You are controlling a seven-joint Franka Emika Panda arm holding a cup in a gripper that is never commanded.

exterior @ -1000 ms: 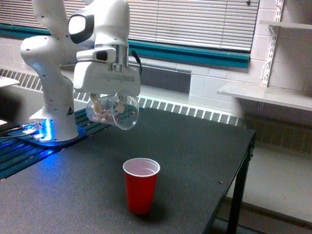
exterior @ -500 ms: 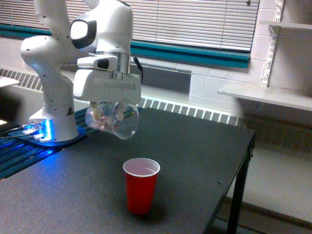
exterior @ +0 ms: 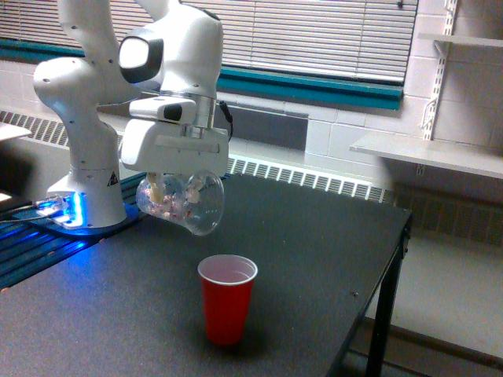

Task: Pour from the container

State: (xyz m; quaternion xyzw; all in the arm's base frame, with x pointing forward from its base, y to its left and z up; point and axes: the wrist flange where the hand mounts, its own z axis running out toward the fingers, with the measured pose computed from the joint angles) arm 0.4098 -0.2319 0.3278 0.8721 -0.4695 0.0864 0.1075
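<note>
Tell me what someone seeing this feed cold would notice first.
Probably the red cup, standing upright and alone on the dark table near its front edge. Next, the white arm's gripper holding the clear container tipped on its side, above the cup toward the exterior view's left, pinkish-white pieces inside.

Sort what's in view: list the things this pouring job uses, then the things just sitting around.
In use:
- clear container, tipped on its side, pinkish-white pieces inside
- hand gripping it
- red cup, upright below and toward the exterior view's right

Just around:
- black table
- wall shelf
- window blinds
</note>
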